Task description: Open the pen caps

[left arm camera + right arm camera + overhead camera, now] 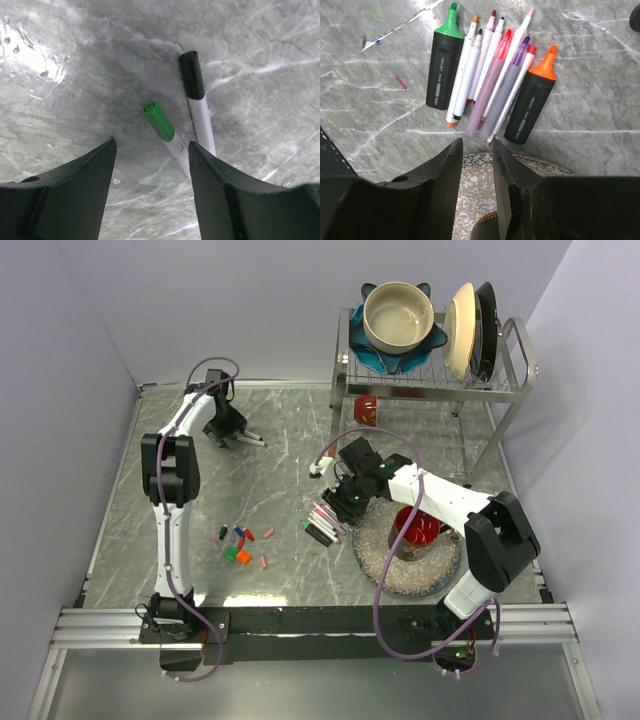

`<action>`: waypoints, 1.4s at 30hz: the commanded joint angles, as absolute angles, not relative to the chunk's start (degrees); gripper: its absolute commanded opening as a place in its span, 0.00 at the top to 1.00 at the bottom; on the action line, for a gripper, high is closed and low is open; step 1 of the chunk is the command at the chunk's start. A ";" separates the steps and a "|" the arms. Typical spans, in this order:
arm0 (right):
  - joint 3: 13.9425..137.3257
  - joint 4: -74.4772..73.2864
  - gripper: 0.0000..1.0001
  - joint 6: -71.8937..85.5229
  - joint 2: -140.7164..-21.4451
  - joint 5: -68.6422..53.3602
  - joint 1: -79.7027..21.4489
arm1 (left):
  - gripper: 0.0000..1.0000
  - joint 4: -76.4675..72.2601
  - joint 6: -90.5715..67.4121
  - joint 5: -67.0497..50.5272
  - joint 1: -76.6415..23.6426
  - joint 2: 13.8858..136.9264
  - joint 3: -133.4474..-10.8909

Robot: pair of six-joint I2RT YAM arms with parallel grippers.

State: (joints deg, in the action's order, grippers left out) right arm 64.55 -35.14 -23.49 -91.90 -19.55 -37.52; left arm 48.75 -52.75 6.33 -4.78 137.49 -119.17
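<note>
The left gripper [151,144] has its jaws well apart with nothing between them, hanging over the marble table [70,100] at the far left. Just beyond its fingertips lie two white-barrelled pens side by side, one wearing a green cap [159,121], the other a black cap [192,75]; both barrels run under the right-hand finger. The right gripper [476,144] shows only a narrow gap between its jaws and grips nothing. It hangs over the rim of a patterned plate [470,185], and just past it lies a row of uncapped pens [487,75], flanked by a green-tipped black highlighter [442,70] and an orange-tipped one [530,107]. The plate carries a red cup [415,530]; what is in the cup I cannot tell. The loose pen caps [240,543], black, blue, red, green, orange and pinkish, lie scattered near the front left, just beside the left arm. At the far right a dish rack [520,350] holds a beige bowl [398,315] nested in a blue dish [368,353], with a cream plate [460,330] and a black plate [488,328] standing upright beside them.
</note>
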 commanded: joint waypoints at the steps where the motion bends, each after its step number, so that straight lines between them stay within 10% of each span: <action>1: 66.97 -35.07 0.62 -23.99 -90.44 -20.04 -37.88 | 0.35 53.52 -50.98 12.21 -4.57 142.38 -121.46; 42: 63.55 -33.22 0.66 -26.37 -80.69 -31.90 -37.88 | 0.99 -0.41 -44.73 -10.10 -6.50 94.78 -54.25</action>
